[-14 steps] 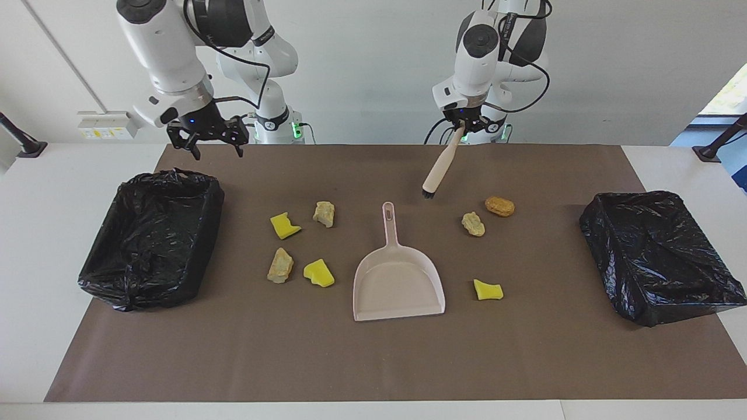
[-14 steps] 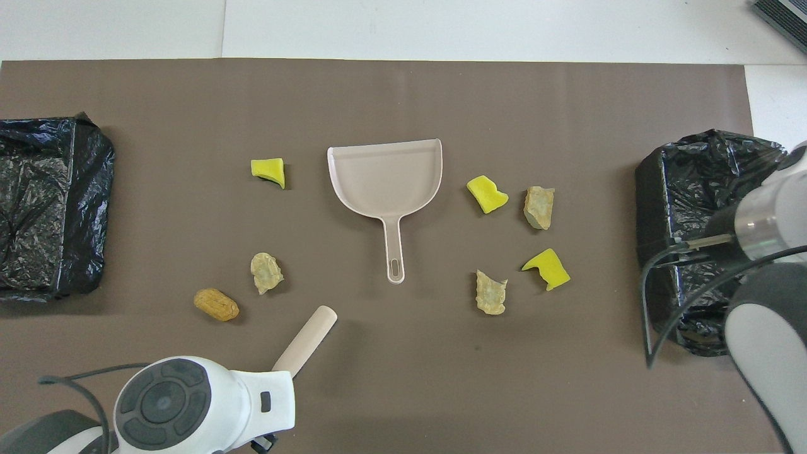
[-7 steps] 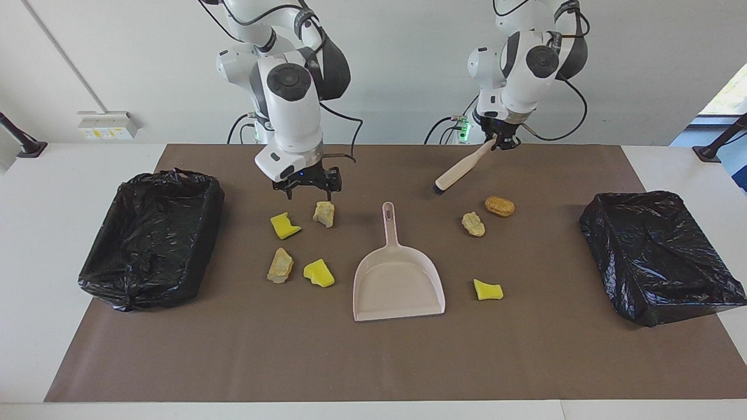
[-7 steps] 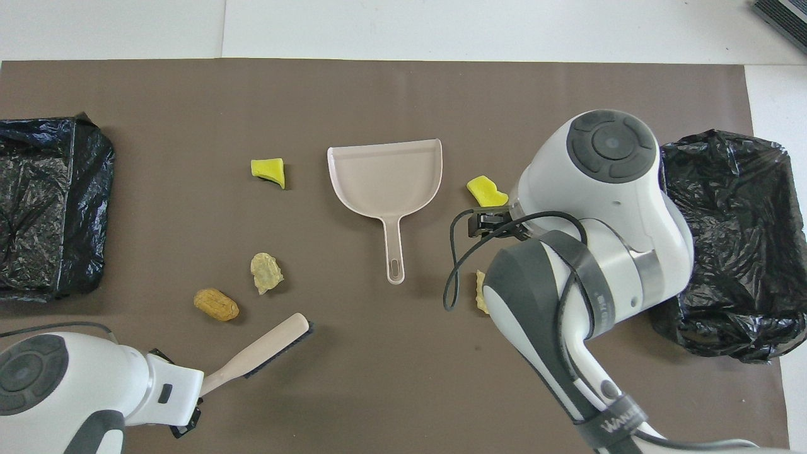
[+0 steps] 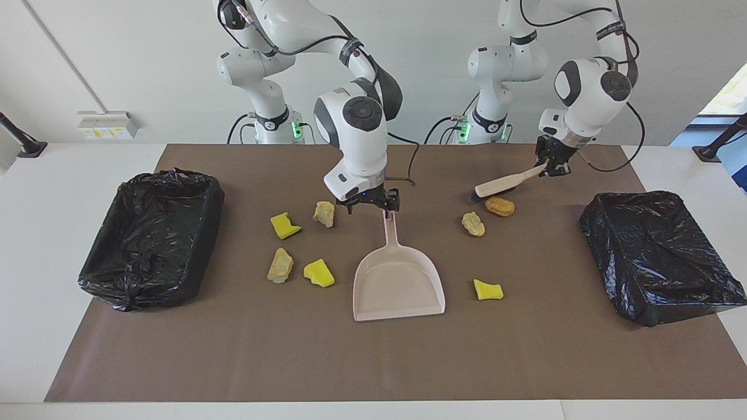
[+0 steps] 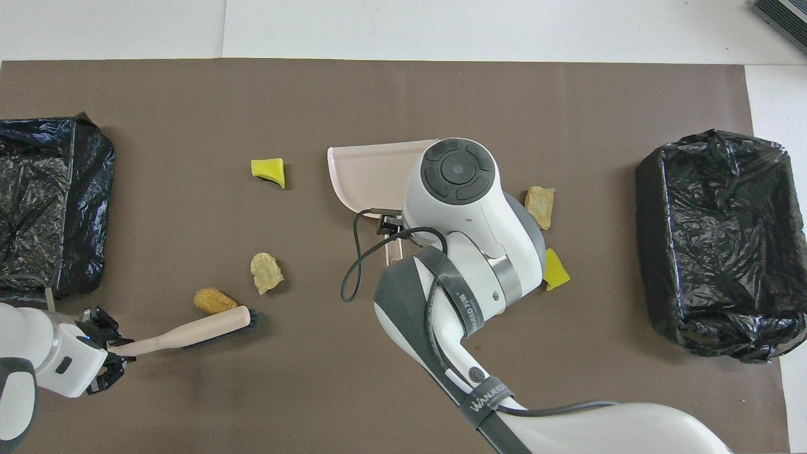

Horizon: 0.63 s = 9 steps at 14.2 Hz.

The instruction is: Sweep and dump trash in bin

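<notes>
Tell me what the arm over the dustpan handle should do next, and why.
Probably lower the open right tool a little and close on the dustpan handle. It hangs right above the handle's end with nothing in it, while the left tool already grips the brush, whose bristles sit beside the orange-brown lump. Sweeping needs the pan held first.

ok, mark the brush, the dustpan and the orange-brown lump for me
brush [image 5: 503,184]: facing view, middle of the beige handle.
dustpan [image 5: 398,284]: facing view, flat floor of the pan.
orange-brown lump [image 5: 500,206]: facing view, centre of its top, just under the brush head.
</notes>
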Available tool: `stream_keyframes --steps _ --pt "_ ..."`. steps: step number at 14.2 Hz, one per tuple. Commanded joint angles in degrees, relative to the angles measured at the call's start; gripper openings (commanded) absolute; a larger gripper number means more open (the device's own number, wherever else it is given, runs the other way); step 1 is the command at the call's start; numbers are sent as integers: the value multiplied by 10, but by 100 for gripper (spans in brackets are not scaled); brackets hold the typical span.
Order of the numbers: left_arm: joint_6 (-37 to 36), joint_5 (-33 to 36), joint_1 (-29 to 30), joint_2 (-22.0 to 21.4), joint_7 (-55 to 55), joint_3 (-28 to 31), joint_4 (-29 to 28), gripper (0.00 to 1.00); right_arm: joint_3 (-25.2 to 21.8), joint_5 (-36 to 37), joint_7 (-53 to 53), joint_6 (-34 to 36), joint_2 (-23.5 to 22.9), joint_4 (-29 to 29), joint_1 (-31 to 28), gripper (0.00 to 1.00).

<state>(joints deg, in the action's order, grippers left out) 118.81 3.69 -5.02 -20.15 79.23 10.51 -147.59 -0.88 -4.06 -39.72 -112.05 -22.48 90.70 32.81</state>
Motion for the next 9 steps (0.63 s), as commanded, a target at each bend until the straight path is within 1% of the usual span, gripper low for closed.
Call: stream_keyframes --steps 1,3,4,6,7,8,9 --pt "2 11 -32 79 5 -4 90 0 2 -9 -21 -20 -54 -41 25 100" --pt "17 11 -51 106 -1 -8 120 0 2 -3 -20 -25 -63 -38 30 100" --pt "41 11 -58 123 -4 -9 135 0 2 -2 -17 -31 -63 -37 30 100" --pt "47 11 -58 156 -7 -10 173 0 2 1 -4 -34 -63 -33 30 100" --pt "32 10 -58 177 -6 -10 211 0 2 1 11 -34 -59 -19 30 100" --pt "5 5 -58 194 -7 -10 245 0 2 1 23 -34 -55 -9 30 97" --pt "-19 4 -58 207 -6 -10 281 0 2 1 30 -32 -50 -2 30 90"
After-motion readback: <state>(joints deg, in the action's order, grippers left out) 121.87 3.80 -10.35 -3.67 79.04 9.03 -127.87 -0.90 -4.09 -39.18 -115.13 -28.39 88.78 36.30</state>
